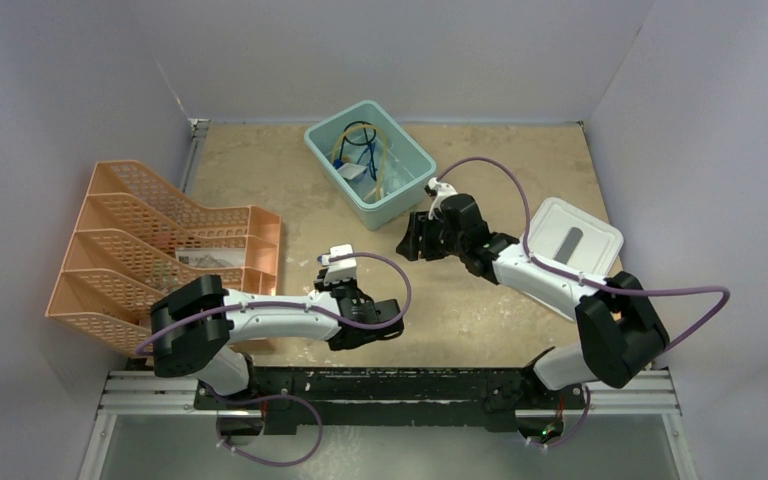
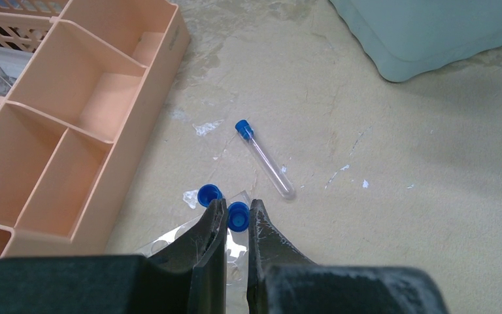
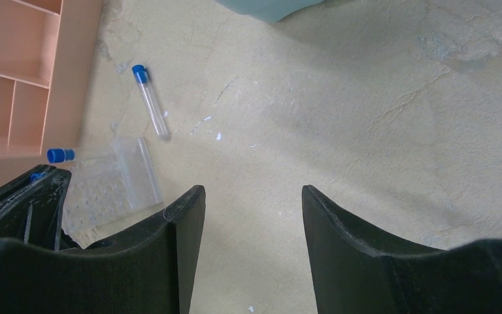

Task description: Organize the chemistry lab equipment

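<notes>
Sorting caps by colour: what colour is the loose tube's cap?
Blue cap, best seen in the left wrist view.

Orange mesh file organizer [image 1: 130, 205] sits at left edge of worktop [image 1: 500, 150]: tiered mesh slots, small solid-walled compartments at end toward worktop centre. Teal plastic bin [image 1: 405, 195] near far edge, about mid-width, turned diagonal, top open. Pale grey lid [image 1: 600, 250] off bin, lying flat by right edge, well apart from bin, dark slot in its middle. Worktop beige, scuffed, white flecks. Aluminium rail [image 1: 160, 385] along near edge.
</notes>
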